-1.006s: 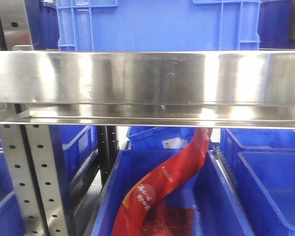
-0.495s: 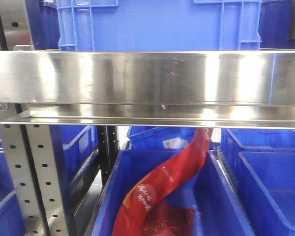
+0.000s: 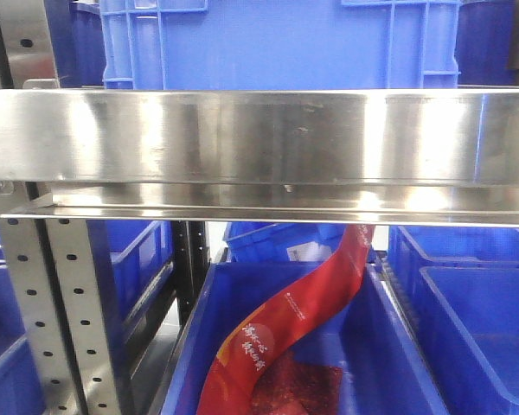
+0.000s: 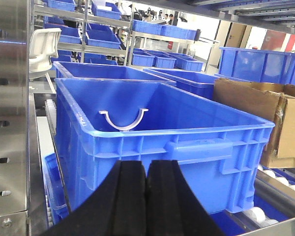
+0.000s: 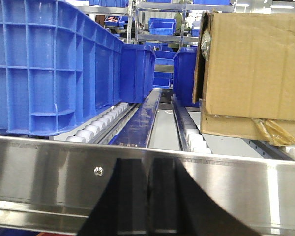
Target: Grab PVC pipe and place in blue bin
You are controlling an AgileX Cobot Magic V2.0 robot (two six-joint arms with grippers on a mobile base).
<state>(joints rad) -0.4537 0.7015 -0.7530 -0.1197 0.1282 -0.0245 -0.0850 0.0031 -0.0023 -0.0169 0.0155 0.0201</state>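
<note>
Left wrist view: the white pipe (image 4: 123, 118), a flat half-ring, leans against the far inner wall of the blue bin (image 4: 196, 147), ends pointing up. Since it already lies inside, the placing looks done. The left pincer (image 4: 146, 196) sits low before the bin's near wall, its two black fingers pressed together with nothing between them, probably clear of the load. The right pincer (image 5: 150, 196) hangs in front of the steel shelf rail (image 5: 49, 177), fingers likewise closed and empty, beside a cardboard box (image 5: 250, 69).
</note>
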